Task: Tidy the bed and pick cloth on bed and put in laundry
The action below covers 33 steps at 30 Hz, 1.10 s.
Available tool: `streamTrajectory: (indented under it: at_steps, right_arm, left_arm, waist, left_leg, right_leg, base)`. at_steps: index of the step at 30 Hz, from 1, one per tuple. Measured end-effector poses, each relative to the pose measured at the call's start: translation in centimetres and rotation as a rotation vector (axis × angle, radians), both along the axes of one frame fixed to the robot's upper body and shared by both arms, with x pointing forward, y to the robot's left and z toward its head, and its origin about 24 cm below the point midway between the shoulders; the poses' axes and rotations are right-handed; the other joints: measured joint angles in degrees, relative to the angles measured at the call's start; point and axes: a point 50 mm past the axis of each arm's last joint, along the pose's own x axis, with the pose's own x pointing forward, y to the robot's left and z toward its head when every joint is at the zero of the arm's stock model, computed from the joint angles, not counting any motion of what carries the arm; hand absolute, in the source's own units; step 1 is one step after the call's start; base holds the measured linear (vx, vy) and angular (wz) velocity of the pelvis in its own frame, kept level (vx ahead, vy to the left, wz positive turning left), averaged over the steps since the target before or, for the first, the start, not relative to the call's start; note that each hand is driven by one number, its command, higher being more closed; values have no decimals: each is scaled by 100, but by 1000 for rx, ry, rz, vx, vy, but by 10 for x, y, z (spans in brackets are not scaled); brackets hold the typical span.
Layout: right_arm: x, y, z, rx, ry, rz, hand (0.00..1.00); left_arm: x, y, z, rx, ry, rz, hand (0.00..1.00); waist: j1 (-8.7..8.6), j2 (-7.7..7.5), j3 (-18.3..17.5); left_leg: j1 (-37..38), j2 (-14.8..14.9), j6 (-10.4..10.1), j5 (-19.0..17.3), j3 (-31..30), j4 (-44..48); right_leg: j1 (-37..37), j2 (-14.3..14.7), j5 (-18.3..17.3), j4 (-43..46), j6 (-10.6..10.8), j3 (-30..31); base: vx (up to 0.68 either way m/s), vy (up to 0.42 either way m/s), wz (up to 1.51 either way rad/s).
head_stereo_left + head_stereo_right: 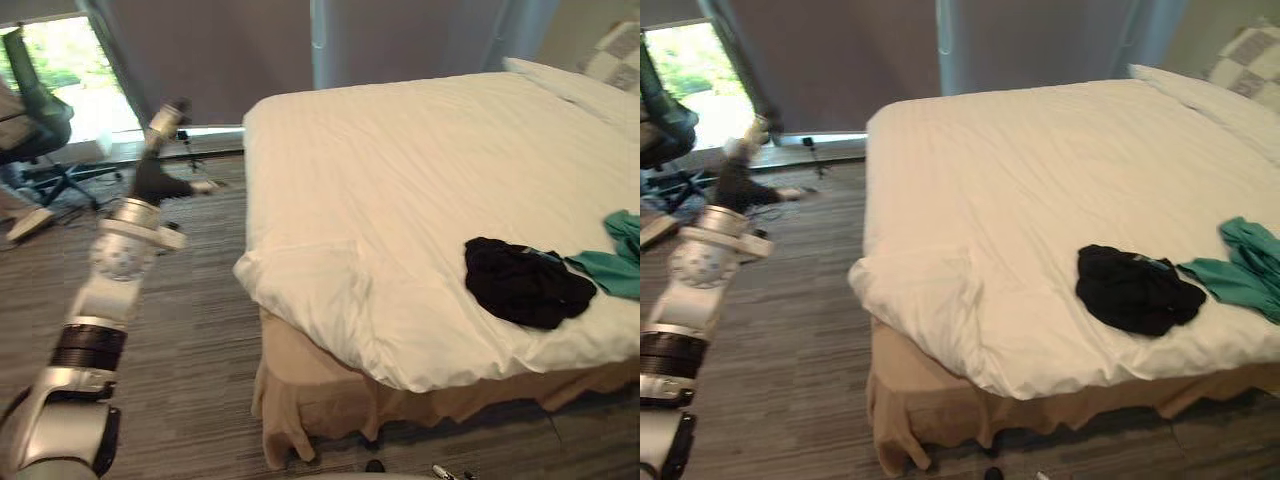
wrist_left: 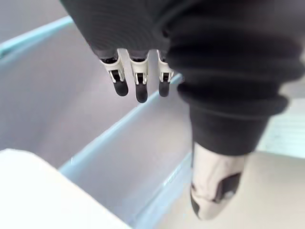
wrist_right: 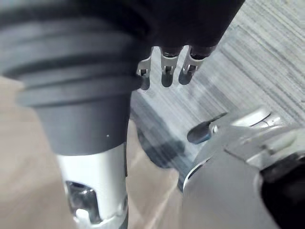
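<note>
black cloth (image 1: pixel 525 283) crumpled on bed (image 1: pixel 400 150) by the near edge, teal cloth (image 1: pixel 622 262) just beside it | left hand (image 2: pixel 141 88) raised over floor, fingers loosely straight (nothing held) | right hand (image 3: pixel 166 71) fingers relaxed, empty

My left hand (image 1: pixel 152 175) is smeared with blur out over the floor. On the bed (image 1: pixel 400 180), the teal cloth (image 1: pixel 622 258) runs off the right edge. The checked pillow (image 1: pixel 617 50) and office chair (image 1: pixel 35 110) are cropped too. The black cloth (image 1: pixel 525 283) is a dark heap; I can't tell what garment it is.
</note>
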Motion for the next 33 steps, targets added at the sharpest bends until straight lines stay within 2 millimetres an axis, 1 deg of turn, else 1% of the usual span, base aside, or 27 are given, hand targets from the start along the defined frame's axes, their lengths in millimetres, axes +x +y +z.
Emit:
streamTrajectory:
  at_steps: [1, 2, 3, 4, 5, 6, 7, 8, 10, 11, 13, 15, 17, 18, 19, 21, 23, 25, 27, 28, 29, 30, 32, 33]
  right_arm:
    - [4, 1, 1, -7, -14, 22, 0]
    - [9, 3, 1, -11, -26, 45, 0]
    - [25, 5, 4, -17, -64, 94, 0]
    - [52, 8, 11, -36, -145, 156, 0]
    - [65, 8, 15, -49, -183, 179, 0]
    - [85, 5, 23, -76, -246, 210, 0]
    - [98, 2, 30, -99, -290, 221, 0]
    - [109, -1, 37, -127, -329, 250, 0]
    - [121, -5, 46, -157, -367, 287, 0]
    - [127, -4, 49, -170, -380, 311, 0]
    - [136, -2, 55, -183, -414, 334, 0]
    - [141, 2, 56, -178, -424, 350, 0]
    - [149, 7, 60, -179, -445, 383, 0]
    - [152, 8, 61, -180, -454, 389, 0]
    - [159, 10, 65, -182, -476, 400, 0]
    - [169, 12, 73, -193, -523, 416, 0]
    - [177, 11, 83, -211, -569, 425, 0]
    - [181, 5, 88, -235, -576, 440, 0]
    - [179, -6, 90, -261, -555, 440, 0]
    - [172, -15, 87, -268, -526, 412, 0]
    - [168, -19, 85, -271, -511, 394, 0]
    - [161, -26, 82, -272, -488, 363, 0]
    - [140, -38, 72, -270, -420, 299, 0]
    - [125, -44, 65, -264, -374, 263, 0]
  left_arm:
    - [5, -2, -4, 17, 30, 20, 0]
    - [9, -3, -3, 26, 33, 31, 0]
    - [18, -4, 7, 48, 20, 61, 0]
    - [29, -2, 30, 64, -32, 112, 0]
    - [34, 0, 41, 69, -58, 138, 0]
    - [39, 4, 57, 74, -89, 177, 0]
    - [42, 8, 66, 83, -103, 204, 0]
    - [45, 9, 71, 96, -101, 221, 0]
    - [49, 6, 77, 132, -90, 229, 0]
    - [51, 5, 80, 157, -82, 231, 100]
    - [53, 3, 83, 185, -66, 231, 100]
    - [54, 0, 86, 210, -57, 220, 100]
    - [57, -7, 86, 302, -35, 198, 100]
    - [57, -8, 88, 306, -36, 192, 100]
    - [58, -13, 92, 321, -36, 167, 100]
    - [59, -19, 92, 410, -22, 130, 100]
    - [59, -25, 90, 478, -24, 82, 100]
    - [56, -34, 83, 541, -27, 14, 100]
    - [47, -40, 56, 592, 22, -76, 100]
    - [39, -44, 34, 594, 75, -141, 100]
    - [34, -45, 21, 591, 108, -170, 100]
    - [27, -46, 7, 572, 153, -207, 0]
    - [8, -44, -27, 540, 268, -274, 0]
    - [-4, -39, -43, 522, 326, -296, 0]
  waist:
    - [-53, -30, 130]
    - [-66, -56, 226]
    - [-71, -111, 466]
    - [-142, -254, 868]
    - [-178, -315, 1065]
    - [-251, -401, 1365]
    - [-289, -449, 1599]
    - [-312, -466, 1832]
    - [-328, -467, 2086]
    - [-344, -468, 2186]
    - [-364, -474, 2271]
    - [-370, -488, 2302]
    - [-355, -491, 2303]
    - [-353, -500, 2308]
    - [-346, -503, 2309]
    - [-295, -504, 2310]
    - [-289, -507, 2307]
    - [-276, -506, 2306]
    - [-248, -485, 2250]
    - [-205, -427, 2063]
    - [-197, -384, 1963]
    - [-186, -334, 1847]
    - [-76, -256, 1661]
    - [8, -211, 1486]
  left_leg:
    - [-41, 0, 1, 0, 79, 7]
    - [-112, -4, 5, -3, 104, 23]
    - [-309, -11, 17, -7, 131, 95]
    - [-656, -21, 107, -5, 144, 280]
    - [-836, -27, 148, -4, 143, 371]
    - [-1067, -33, 170, -8, 141, 471]
    - [-1186, -30, 192, -21, 143, 554]
    - [-1272, -21, 209, -31, 143, 623]
    - [-1386, -20, 220, -23, 137, 641]
    - [-1493, -8, 223, -21, 125, 676]
    - [-1616, 7, 230, -16, 113, 703]
    - [-1630, 15, 231, -15, 88, 702]
    - [-1704, -4, 244, -8, 66, 702]
    - [-1729, -19, 257, 1, 64, 696]
    - [-1791, -35, 272, 3, 64, 700]
    - [-1795, -62, 287, -5, 73, 701]
    - [-1781, -77, 304, -15, 74, 704]
    - [-1699, -92, 321, -26, 77, 698]
    - [-1525, -78, 367, -68, 68, 682]
    - [-1485, -72, 356, -115, 61, 677]
    - [-1478, -64, 351, -123, 54, 677]
    - [-1444, -54, 354, -129, 14, 676]
    - [-1261, -38, 352, -131, -80, 649]
    - [-1202, -28, 346, -132, -115, 621]
  right_leg:
    - [-107, 21, 36, 2, -12, 113]
    - [-190, 24, 59, 11, -8, 163]
    - [-437, 14, 102, 122, -20, 237]
    - [-828, -44, 209, 224, -26, 304]
    - [-982, -73, 277, 229, -12, 329]
    - [-1184, -100, 386, 221, 2, 376]
    - [-1274, -114, 464, 200, 31, 419]
    - [-1321, -119, 539, 145, 35, 455]
    - [-1424, -121, 594, 120, 47, 480]
    - [-1507, -121, 624, 104, 44, 480]
    - [-1598, -117, 663, 64, 37, 479]
    - [-1602, -110, 663, 64, 37, 466]
    - [-1667, -131, 666, 66, 40, 460]
    - [-1692, -145, 669, 66, 43, 458]
    - [-1741, -169, 687, 65, 51, 456]
    - [-1750, -197, 722, 65, 84, 464]
    - [-1731, -219, 731, 66, 98, 465]
    - [-1641, -239, 732, 60, 102, 459]
    - [-1373, -252, 704, 12, 137, 406]
    - [-1311, -265, 662, 5, 185, 355]
    - [-1278, -267, 654, 4, 192, 307]
    - [-1210, -274, 624, 4, 204, 229]
    - [-963, -274, 518, 4, 204, 72]
    - [-880, -273, 478, 3, 203, -29]
  base:
    - [-87, -28, -41]
    - [-174, -40, -42]
    - [-213, -52, -31]
    - [-265, -61, -21]
    - [-232, -52, -12]
    - [-216, -39, -10]
    - [-187, -36, -13]
    - [-114, -25, -11]
    - [-84, -38, -5]
    - [-65, -44, 0]
    - [-18, -18, 1]
    - [-5, -13, 4]
    - [-13, 1, 9]
    - [-33, 5, 12]
    - [-39, 9, 7]
    - [-22, 8, 2]
    - [0, 0, 0]
    - [0, 0, 0]
    - [-5, 17, 6]
    - [-2, 13, 13]
    - [15, 11, 21]
    - [49, 7, 28]
    - [57, 5, 34]
    - [65, -11, 42]
